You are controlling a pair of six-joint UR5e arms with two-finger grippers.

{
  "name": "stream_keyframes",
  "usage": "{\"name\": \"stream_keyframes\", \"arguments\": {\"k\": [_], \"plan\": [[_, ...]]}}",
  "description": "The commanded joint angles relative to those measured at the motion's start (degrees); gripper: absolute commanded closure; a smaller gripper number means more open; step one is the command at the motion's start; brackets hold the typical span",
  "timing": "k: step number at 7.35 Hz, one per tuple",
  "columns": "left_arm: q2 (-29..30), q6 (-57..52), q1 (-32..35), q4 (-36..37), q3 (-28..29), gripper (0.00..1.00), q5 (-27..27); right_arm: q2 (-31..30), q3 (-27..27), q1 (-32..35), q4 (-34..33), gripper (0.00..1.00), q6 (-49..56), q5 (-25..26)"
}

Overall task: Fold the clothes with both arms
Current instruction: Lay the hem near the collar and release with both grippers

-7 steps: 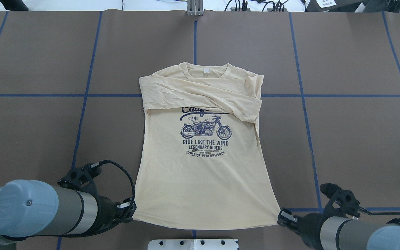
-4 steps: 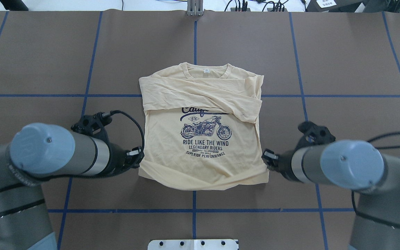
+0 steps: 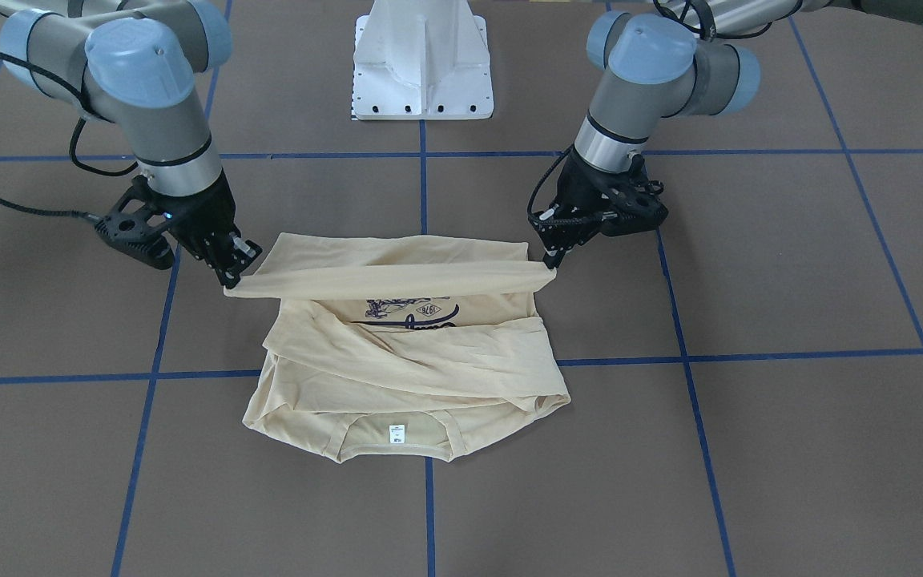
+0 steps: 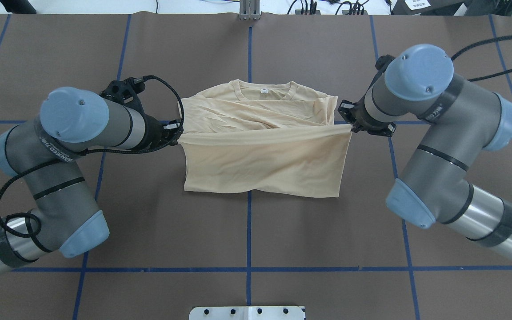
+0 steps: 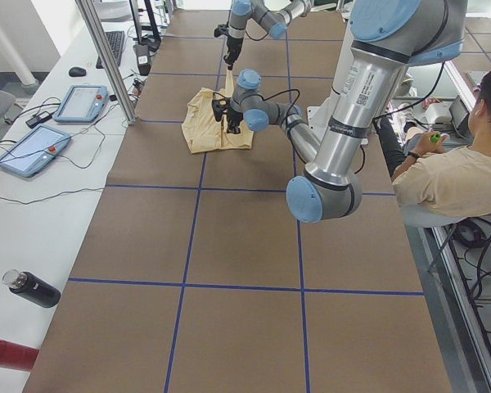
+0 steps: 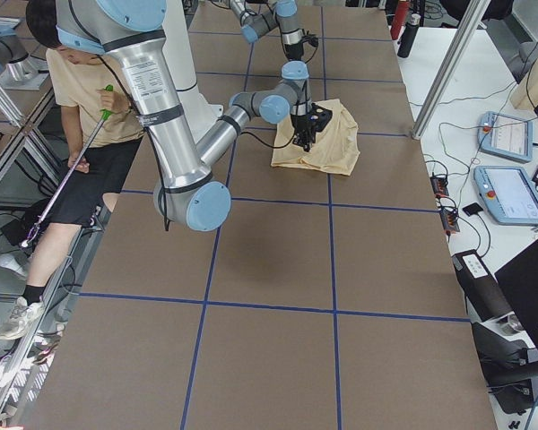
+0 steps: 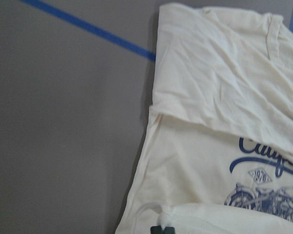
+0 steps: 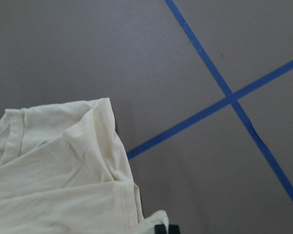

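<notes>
The clothes are one cream-yellow long-sleeved T-shirt (image 4: 260, 164) lying mid-table, collar and white label away from the robot, sleeves crossed over the chest. Its bottom hem (image 3: 389, 280) is lifted and stretched taut between both arms, doubled over the lower body. My left gripper (image 4: 177, 134) is shut on the hem's left corner, also seen as the left gripper (image 3: 548, 260) on the front view's right. My right gripper (image 4: 349, 125) is shut on the other corner. The navy print (image 3: 405, 311) shows only beneath the raised hem. Each wrist view shows T-shirt (image 7: 210, 97) fabric (image 8: 63, 170) pinched at the bottom edge.
The white pedestal base (image 3: 421, 60) stands behind the shirt at the robot's side. Blue tape lines (image 4: 249, 269) grid the brown table. A seated person (image 5: 450, 172) is beside the table near the robot. Control tablets (image 5: 82, 102) and a bottle (image 5: 33, 288) lie on the far side bench.
Both grippers have carried the hem away from the robot, from the near edge up toward the sleeves. The lower half is now doubled over and hides the motorcycle print from above.
</notes>
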State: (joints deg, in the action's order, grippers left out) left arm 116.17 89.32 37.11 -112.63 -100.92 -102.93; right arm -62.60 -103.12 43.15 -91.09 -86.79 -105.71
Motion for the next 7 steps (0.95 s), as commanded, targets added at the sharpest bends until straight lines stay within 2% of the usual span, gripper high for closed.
{"name": "stream_keyframes", "arguments": {"k": [1,2,4,5,7], "plan": [[5.62,-0.2,2.61,-2.59,8.16,1.0,0.1,6.49,11.22,2.2,0.22,1.0,5.47,0.5],[7.65,-0.2,2.96,-4.42,11.67,1.0,0.28,10.79,17.01,2.2,0.48,1.0,5.57,0.94],[9.68,-0.38,3.31,-13.8,21.07,1.0,1.5,13.98,25.99,2.2,8.35,1.0,5.49,1.21],[11.43,-0.73,3.32,-14.89,24.07,1.0,4.47,15.73,29.52,2.29,9.61,1.0,5.49,1.3],[12.5,-4.41,3.58,-15.25,26.91,1.0,7.47,16.45,32.35,2.29,10.5,1.0,5.75,3.92]]}}
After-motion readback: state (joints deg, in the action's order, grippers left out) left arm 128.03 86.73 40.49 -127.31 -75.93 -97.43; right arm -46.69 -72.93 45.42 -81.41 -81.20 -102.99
